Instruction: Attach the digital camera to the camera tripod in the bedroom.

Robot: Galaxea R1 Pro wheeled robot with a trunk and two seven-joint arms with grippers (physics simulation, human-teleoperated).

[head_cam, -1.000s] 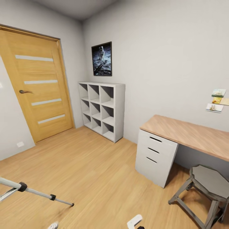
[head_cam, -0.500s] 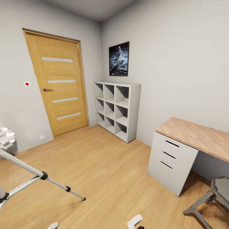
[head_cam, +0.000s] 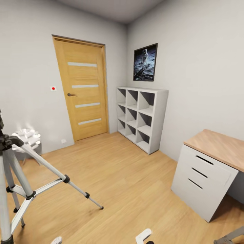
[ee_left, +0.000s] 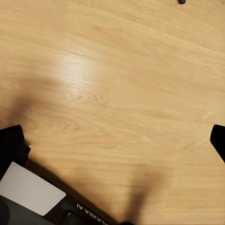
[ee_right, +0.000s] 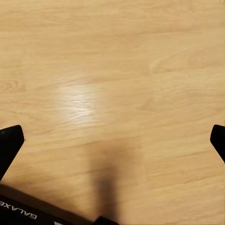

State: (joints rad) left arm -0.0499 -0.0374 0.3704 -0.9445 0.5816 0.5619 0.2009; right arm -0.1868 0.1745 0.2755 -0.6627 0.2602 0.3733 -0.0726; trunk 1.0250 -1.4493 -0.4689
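The camera tripod (head_cam: 51, 168) stands at the left edge of the head view, its silver legs with black joints spread on the light wood floor and its black head cut off by the frame. The digital camera is out of view. In the left wrist view my left gripper (ee_left: 115, 140) is open, black fingertips (ee_left: 11, 143) far apart over bare floor. In the right wrist view my right gripper (ee_right: 114, 140) is open too, with nothing but floor between its fingertips (ee_right: 10, 140).
A wooden door (head_cam: 84, 91) is in the far wall. A white cube shelf (head_cam: 142, 115) stands against the right wall under a poster (head_cam: 145, 62). A wooden desk (head_cam: 217, 145) with white drawers is at the right. A white lamp (head_cam: 27, 137) sits behind the tripod.
The head view has swung to the left, so the door, shelf and desk slide rightward in the picture. The tripod shows more fully and the stool has nearly left at the right.
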